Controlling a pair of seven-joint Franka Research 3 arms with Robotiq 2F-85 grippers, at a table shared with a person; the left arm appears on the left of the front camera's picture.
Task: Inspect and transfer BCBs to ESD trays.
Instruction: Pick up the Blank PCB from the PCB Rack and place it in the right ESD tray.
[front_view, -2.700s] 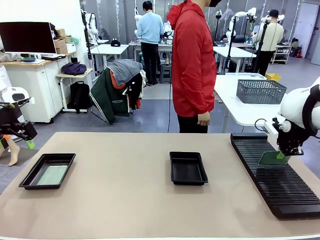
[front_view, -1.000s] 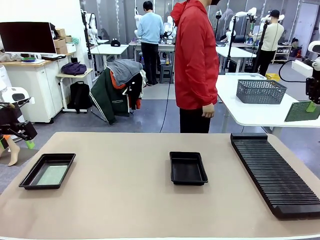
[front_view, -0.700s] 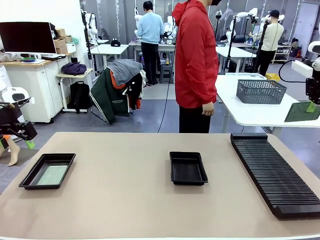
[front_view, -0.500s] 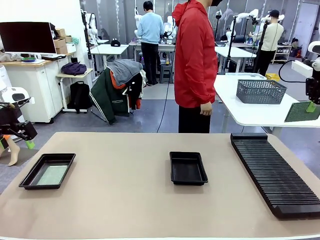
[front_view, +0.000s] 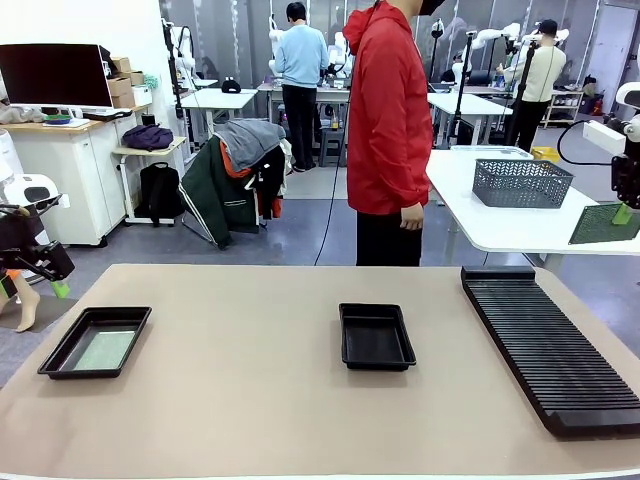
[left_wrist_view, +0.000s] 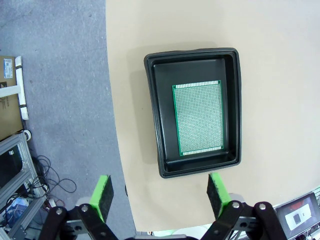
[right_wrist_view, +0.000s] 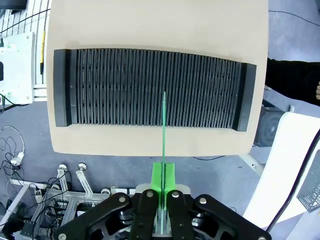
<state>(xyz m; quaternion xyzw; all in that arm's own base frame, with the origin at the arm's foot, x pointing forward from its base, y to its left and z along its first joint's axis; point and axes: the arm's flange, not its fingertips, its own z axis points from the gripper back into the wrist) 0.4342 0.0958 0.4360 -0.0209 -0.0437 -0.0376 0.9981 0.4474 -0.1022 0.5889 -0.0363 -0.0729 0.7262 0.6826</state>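
Note:
A green BCB (front_view: 603, 224) hangs high at the right edge, well above the table, with my right gripper (front_view: 624, 213) shut on its upper edge. In the right wrist view this BCB (right_wrist_view: 164, 125) shows edge-on between the closed pads of the right gripper (right_wrist_view: 163, 181), far above the rack. Another BCB (left_wrist_view: 198, 118) lies flat in the left ESD tray (left_wrist_view: 156, 125), below my open left gripper (left_wrist_view: 160, 194), which holds nothing. In the front view the left gripper (front_view: 55, 285) hovers off the table's left edge, near that tray (front_view: 60, 355). The centre tray (front_view: 346, 338) holds nothing.
A long black slotted rack (front_view: 550, 345) lies along the table's right side, also seen as the rack (right_wrist_view: 155, 87) from above. A person in a red jacket (front_view: 388, 120) stands at the far edge. A grey wire basket (front_view: 520, 183) sits on a white table behind.
My right gripper has lifted the BCB from the rack up to the right edge and has held still there over the last second. The person has shifted slightly.

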